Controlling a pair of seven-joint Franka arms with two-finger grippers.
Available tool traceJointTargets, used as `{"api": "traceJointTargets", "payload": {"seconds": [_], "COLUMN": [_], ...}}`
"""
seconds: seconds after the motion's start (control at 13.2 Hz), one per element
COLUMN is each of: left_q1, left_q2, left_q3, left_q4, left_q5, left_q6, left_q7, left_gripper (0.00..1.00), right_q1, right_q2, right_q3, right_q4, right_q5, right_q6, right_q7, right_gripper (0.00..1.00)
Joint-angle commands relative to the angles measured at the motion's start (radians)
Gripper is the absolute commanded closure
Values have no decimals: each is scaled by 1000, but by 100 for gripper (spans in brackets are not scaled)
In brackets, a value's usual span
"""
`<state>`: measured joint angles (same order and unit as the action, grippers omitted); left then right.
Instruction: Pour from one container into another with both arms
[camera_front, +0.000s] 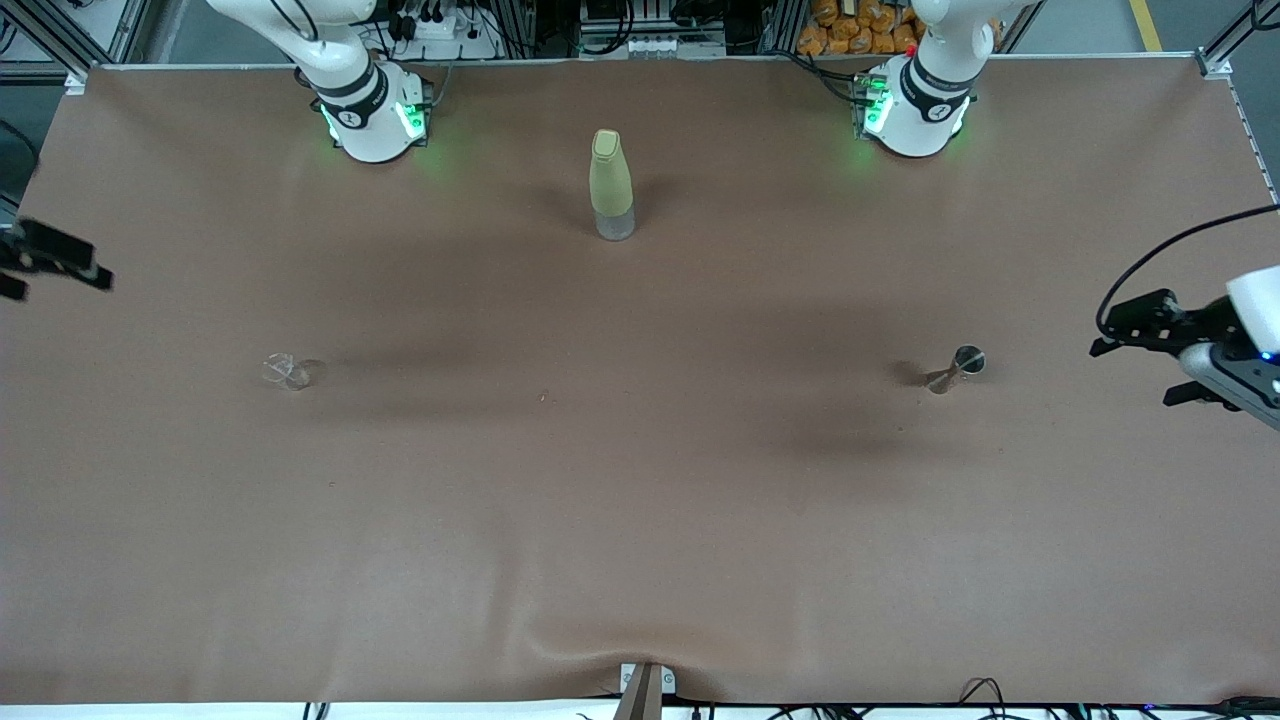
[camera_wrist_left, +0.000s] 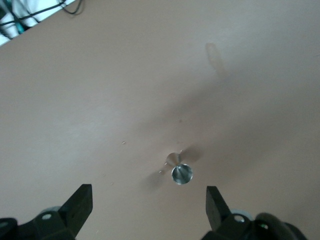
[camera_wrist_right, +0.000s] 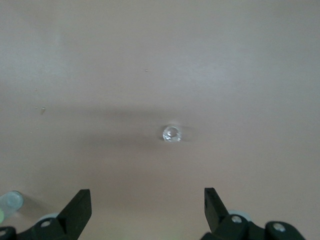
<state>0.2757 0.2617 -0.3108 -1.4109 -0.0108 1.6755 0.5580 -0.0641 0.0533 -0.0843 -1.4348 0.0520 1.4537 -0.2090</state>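
The tiny clear glass cup (camera_front: 287, 371) stands toward the right arm's end of the table and shows in the right wrist view as a small clear ring (camera_wrist_right: 171, 133). The silvery hourglass-shaped measure (camera_front: 958, 367) stands toward the left arm's end, its round rim facing up (camera_wrist_left: 181, 173). My right gripper (camera_front: 62, 288) hovers over the table's edge at its own end, open and empty (camera_wrist_right: 147, 200), apart from the cup. My left gripper (camera_front: 1135, 368) hangs over the table's edge at the other end, open and empty (camera_wrist_left: 148, 200), with the measure a short way off.
A tall yellow-green bottle (camera_front: 611, 185) stands upright midway between the two arm bases, farther from the front camera than the cup and the measure. The brown table cover (camera_front: 640, 500) has a wrinkle at its near edge.
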Motion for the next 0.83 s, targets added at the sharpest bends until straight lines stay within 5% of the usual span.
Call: {"api": "traceJointTargets", "payload": {"seconds": [0.0,0.3,0.76], "left_q1": [-36,-33,-44], "left_q2": [-32,-39,-59], "left_q3": [6,7,4], "left_q4": [-10,-10,-13], "left_q5": [92,77,83], "left_q6": [-8,-7,-7], "left_q7": [-116,-588,-629], "left_gripper": [0,0,0], "right_q1": [9,7,9], "right_q2": [-99,-127,-132], "right_q3": [-8,-8,-3], "right_q4": [-87,-105,-125], "right_q5": [-50,-49,-46], "right_q6": [22,21,17], "right_q7": [23,134,109], "right_gripper": [0,0,0]}}
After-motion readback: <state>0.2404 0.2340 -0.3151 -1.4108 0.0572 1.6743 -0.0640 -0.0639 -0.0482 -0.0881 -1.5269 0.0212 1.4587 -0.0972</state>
